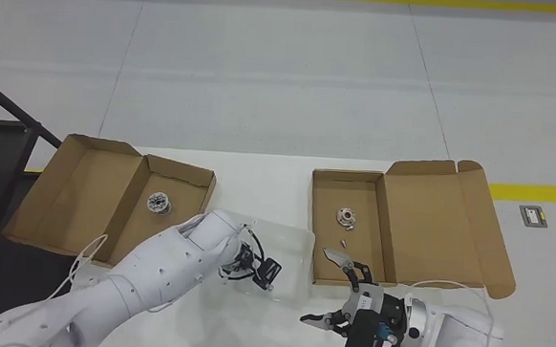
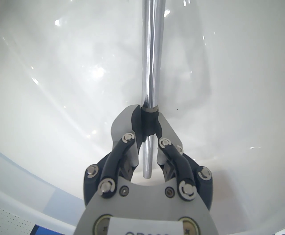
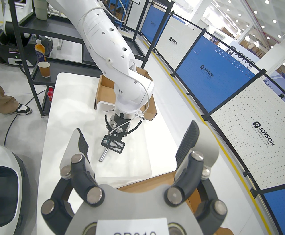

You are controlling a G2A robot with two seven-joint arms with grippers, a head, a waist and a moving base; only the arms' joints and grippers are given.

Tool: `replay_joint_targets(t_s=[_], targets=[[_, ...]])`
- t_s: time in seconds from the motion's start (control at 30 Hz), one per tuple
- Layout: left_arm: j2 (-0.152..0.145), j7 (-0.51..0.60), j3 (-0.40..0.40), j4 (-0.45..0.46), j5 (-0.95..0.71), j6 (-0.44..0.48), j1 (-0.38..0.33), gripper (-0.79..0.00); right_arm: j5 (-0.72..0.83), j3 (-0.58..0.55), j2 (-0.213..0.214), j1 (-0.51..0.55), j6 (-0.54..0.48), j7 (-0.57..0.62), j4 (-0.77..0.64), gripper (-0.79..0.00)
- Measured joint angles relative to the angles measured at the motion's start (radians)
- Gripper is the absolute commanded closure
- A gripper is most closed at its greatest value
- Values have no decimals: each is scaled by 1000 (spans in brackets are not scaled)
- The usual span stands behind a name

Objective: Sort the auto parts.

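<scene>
Holding rod (image 2: pixel 151 55): left gripper (image 2: pixel 145 118) — fingers pinched on its black collar, held up over the clear bin (image 1: pixel 293 246).
Right gripper (image 3: pixel 135 129): fingers spread wide, nothing between them — over the desk (image 1: pixel 268 187) front, at the right box's near edge.
Bin: on desk, between the boxes.
Left box (image 1: pixel 186 182): one round part (image 1: pixel 158 203).
Right box (image 1: pixel 363 193): second round part (image 1: pixel 346 216).

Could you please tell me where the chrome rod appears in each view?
Top view: hidden under the left gripper, over the clear bin.
Left wrist view: chrome rod clamped between the jaws.
Right wrist view: rod protruding from that gripper.
Shared landmark: the left gripper.
</scene>
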State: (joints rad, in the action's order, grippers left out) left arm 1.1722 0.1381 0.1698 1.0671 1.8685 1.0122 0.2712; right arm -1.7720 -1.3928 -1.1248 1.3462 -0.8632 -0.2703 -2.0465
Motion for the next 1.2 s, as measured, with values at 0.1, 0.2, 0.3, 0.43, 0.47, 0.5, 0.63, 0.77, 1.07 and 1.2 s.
replay_joint_targets(t_s=[0.1, 0.2, 0.3, 0.43, 0.47, 0.5, 0.63, 0.77, 1.07, 1.2], targets=[[-10, -21, 0, 19, -9, 0, -18, 0, 0, 0, 0, 0, 0, 0, 0, -785], [-31, -14, 0, 66, -27, 0, -36, 0, 0, 0, 0, 0, 0, 0, 0, -785], [-65, 22, 0, 142, -71, 0, -50, 0, 0, 0, 0, 0, 0, 0, 0, -785], [-120, 108, 0, 265, -156, 0, -66, 0, 0, 0, 0, 0, 0, 0, 0, -785], [-139, 141, 1, 307, -186, 0, -72, 0, 0, 0, 0, 0, 0, 0, 0, -785], [-153, 169, 4, 338, -209, 0, -75, 0, 0, 0, 0, 0, 0, 0, 0, -785], [-218, 307, 57, 476, -306, 0, -65, 0, 0, 0, 0, 0, 0, 0, 0, -785], [-295, 460, 162, 632, -381, -50, 1, 0, 0, 0, 0, 0, 0, 0, 0, -785], [-466, 654, 439, 962, -431, -226, 230, 0, 0, 0, 0, 0, 0, 0, 0, -785], [-532, 593, 593, 1028, -436, -320, 356, 0, 0, 0, 0, 0, 0, 0, 0, -785]])
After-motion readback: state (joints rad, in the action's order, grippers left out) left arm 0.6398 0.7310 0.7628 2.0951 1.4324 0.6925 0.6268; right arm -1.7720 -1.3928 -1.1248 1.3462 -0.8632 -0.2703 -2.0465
